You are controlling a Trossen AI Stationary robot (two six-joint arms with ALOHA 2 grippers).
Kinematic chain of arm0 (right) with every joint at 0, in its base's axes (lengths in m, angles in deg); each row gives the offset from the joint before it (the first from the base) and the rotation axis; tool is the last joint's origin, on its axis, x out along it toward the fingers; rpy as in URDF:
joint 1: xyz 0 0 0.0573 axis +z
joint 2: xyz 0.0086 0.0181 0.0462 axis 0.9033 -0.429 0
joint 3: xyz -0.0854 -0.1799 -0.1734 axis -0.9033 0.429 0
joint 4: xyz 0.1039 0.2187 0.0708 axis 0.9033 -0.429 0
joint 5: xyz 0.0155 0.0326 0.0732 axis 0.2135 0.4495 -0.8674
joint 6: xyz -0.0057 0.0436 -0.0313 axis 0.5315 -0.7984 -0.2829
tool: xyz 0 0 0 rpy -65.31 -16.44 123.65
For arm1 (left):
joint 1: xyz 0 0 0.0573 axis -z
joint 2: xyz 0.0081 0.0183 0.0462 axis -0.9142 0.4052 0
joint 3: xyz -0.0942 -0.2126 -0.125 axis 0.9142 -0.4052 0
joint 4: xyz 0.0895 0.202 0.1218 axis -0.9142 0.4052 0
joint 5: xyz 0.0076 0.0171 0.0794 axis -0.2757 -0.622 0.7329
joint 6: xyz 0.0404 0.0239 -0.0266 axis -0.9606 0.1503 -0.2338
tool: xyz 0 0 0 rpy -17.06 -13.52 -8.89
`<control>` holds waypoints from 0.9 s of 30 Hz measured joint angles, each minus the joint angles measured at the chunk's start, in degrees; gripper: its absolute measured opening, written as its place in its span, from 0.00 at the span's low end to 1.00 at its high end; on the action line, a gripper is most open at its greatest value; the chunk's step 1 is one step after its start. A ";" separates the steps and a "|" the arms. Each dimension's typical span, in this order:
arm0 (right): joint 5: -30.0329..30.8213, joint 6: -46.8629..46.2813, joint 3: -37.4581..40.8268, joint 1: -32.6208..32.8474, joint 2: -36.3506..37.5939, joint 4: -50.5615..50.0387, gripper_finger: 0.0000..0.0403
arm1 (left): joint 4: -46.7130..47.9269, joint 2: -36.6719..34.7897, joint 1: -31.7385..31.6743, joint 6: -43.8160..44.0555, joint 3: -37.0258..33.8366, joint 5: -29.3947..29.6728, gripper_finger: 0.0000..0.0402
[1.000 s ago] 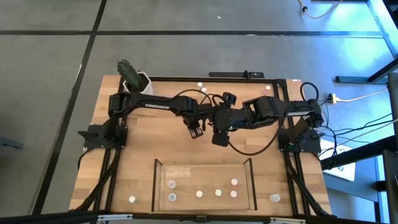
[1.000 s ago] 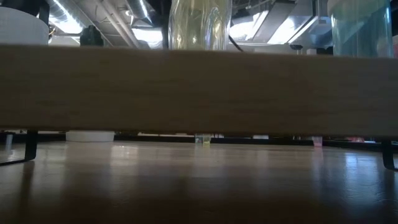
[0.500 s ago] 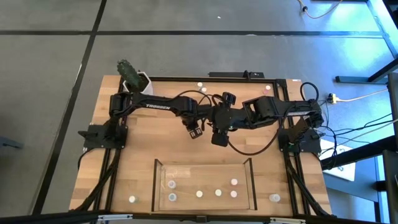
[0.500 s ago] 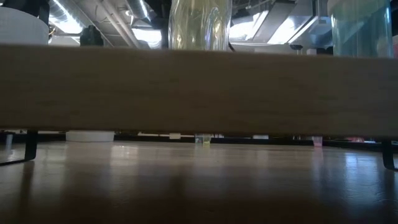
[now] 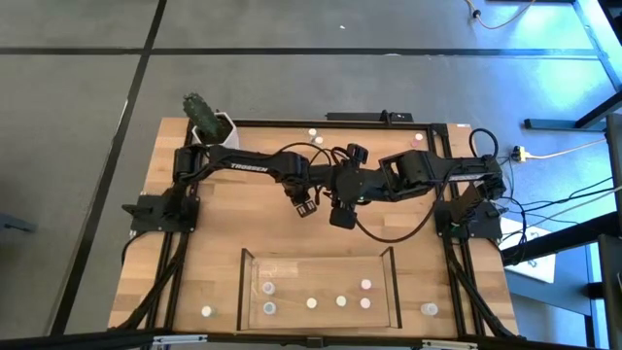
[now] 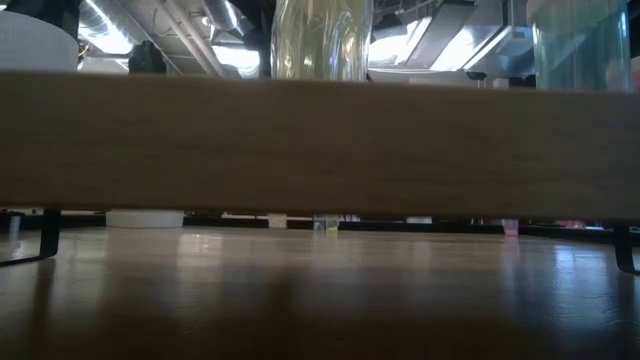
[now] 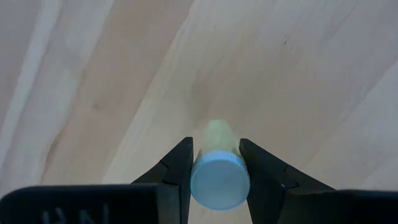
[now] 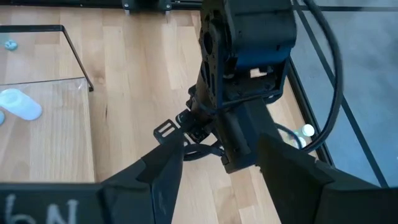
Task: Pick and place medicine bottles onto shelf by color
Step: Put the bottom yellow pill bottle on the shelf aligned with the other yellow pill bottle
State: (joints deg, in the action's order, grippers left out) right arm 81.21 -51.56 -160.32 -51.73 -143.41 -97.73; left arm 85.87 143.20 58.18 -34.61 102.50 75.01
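From above, I see both arms meeting over the middle of the table (image 5: 194, 262), behind the shelf (image 5: 245, 292). My left gripper (image 5: 307, 205) hangs above the bare wood, and my right gripper (image 5: 340, 216) is just beside it, but much higher. On the shelf floor stand six medicine bottles (image 5: 312, 302): two at the left end, two in the middle and two at the right end, of which one looks pinkish. One more bottle stands outside the shelf on each side near the front edge, and three stand at the back edge of the table. The white pot with a cactus (image 5: 209, 121) is at the back left corner. At table height, a long wooden board (image 6: 320, 145) fills most of the low view, with clear containers (image 6: 322, 40) above it; I see no gripper there. Through the left wrist camera, my two dark fingers (image 7: 177, 171) are clamped on a small bottle (image 7: 219, 171) with a pale blue cap, one finger touching each side, and the bottle is above the wood. Through the right wrist camera, my own fingers (image 8: 161, 171) stand apart with nothing between them, the left arm (image 8: 242, 56) is straight in front, and one corner of the shelf (image 8: 74, 56) shows with a bottle lying inside.
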 joint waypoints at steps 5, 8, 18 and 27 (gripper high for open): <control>-0.02 0.00 0.00 0.00 0.00 0.24 0.51 | -1.05 0.98 0.73 0.06 -0.05 -0.18 0.24; -0.01 0.00 0.00 0.00 0.00 0.41 0.51 | -2.15 1.13 0.93 0.06 -0.04 0.03 0.24; -0.02 0.00 0.00 0.00 0.00 0.67 0.51 | -2.33 1.23 0.93 0.30 -0.04 0.12 0.29; -0.02 0.00 0.00 0.00 0.00 0.74 0.51 | -2.33 1.23 0.93 0.30 -0.04 0.19 0.35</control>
State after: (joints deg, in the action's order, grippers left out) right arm 81.19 -51.56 -160.32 -51.73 -143.41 -96.99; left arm 83.53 144.43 59.11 -34.31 102.46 75.20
